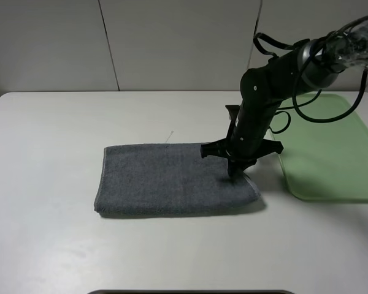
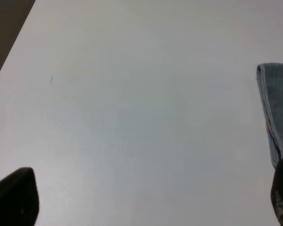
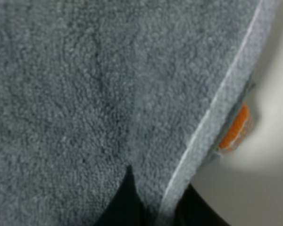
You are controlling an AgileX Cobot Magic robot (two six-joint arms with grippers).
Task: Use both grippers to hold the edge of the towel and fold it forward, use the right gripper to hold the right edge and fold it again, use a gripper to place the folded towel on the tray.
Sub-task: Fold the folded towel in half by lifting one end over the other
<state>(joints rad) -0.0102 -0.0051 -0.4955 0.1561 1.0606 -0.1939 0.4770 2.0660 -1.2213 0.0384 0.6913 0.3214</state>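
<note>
The grey towel [image 1: 172, 179] lies flat on the white table, folded into a long rectangle. My right gripper [image 1: 236, 173] points down at the towel's right end, near its right edge. In the right wrist view its two dark fingers [image 3: 125, 200] are closed on the towel's hemmed edge [image 3: 203, 141], the gripper [image 3: 158, 207] pinching it. An orange tag [image 3: 236, 127] sticks out from under that edge. My left gripper [image 2: 148, 200] is out of the high view. Its fingertips [image 2: 14, 197] stand wide apart and empty over bare table, with the towel's end [image 2: 276, 108] off to one side.
The light green tray [image 1: 331, 147] lies on the table just right of the towel, beside my right arm. A small white thread [image 1: 170, 136] lies behind the towel. A dark edge [image 1: 190, 292] runs along the table's front.
</note>
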